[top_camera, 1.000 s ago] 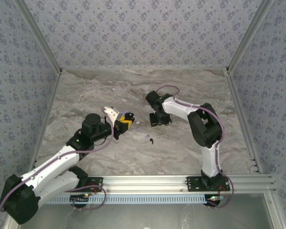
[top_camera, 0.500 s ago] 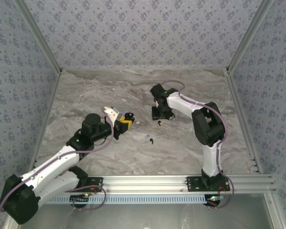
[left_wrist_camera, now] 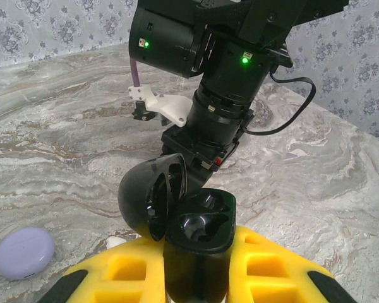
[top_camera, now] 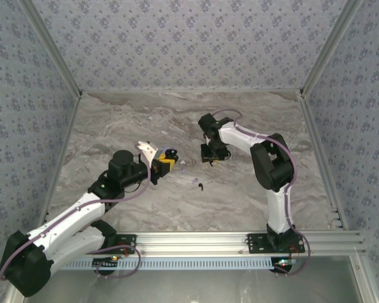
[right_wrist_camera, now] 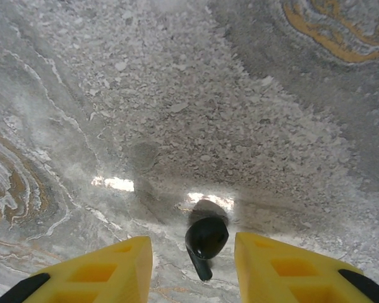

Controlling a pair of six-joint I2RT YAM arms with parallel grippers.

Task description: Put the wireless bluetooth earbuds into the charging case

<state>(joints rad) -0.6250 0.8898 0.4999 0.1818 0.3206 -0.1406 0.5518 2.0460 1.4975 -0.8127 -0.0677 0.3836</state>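
Observation:
My left gripper [left_wrist_camera: 196,268] is shut on the black charging case [left_wrist_camera: 199,230], which it holds upright with the lid [left_wrist_camera: 148,196] swung open and both sockets empty. In the top view that case [top_camera: 170,154] sits at the tip of the left gripper [top_camera: 163,163]. My right gripper [right_wrist_camera: 191,251] is open, its yellow fingers [right_wrist_camera: 107,268] on either side of a black earbud [right_wrist_camera: 206,240] lying on the marble, not touching it. A second black earbud [top_camera: 201,186] lies in front, with pale purple buds [top_camera: 194,181] close by.
A closed pale purple case [left_wrist_camera: 24,252] rests on the table left of the held case. The right arm's wrist [left_wrist_camera: 218,107] hangs just beyond the open case. Patterned walls and metal rails [top_camera: 316,136] bound the marble table.
The right gripper swung a little back and right, then came back left over the black earbud. The left arm and its case stayed still.

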